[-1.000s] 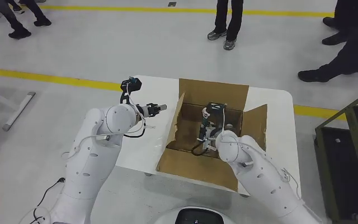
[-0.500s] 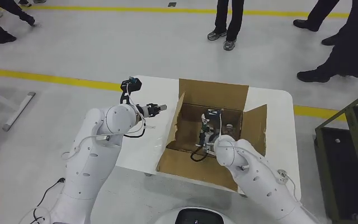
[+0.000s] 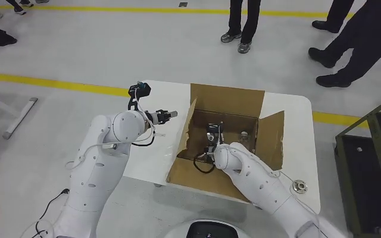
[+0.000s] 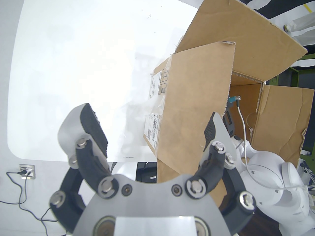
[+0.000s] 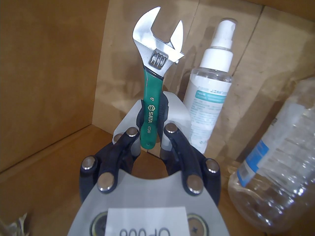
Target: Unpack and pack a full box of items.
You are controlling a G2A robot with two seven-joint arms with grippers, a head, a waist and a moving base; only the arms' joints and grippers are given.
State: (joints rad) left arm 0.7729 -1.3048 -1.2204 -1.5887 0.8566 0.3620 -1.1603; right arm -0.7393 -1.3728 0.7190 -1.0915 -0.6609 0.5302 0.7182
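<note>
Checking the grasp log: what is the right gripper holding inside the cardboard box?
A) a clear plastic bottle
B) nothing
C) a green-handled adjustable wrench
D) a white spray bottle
C: the right gripper is shut on the green handle of the wrench, while the spray bottle beside it is ungripped.

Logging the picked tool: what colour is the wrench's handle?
Green, with a bare silver metal head. The wrench shows best in the right wrist view.

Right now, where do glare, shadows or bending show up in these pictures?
Left wrist view: the white table glares under the light, and its edges bow. Right wrist view: the wrench head glints and throws soft shadows on the box behind it.
</note>
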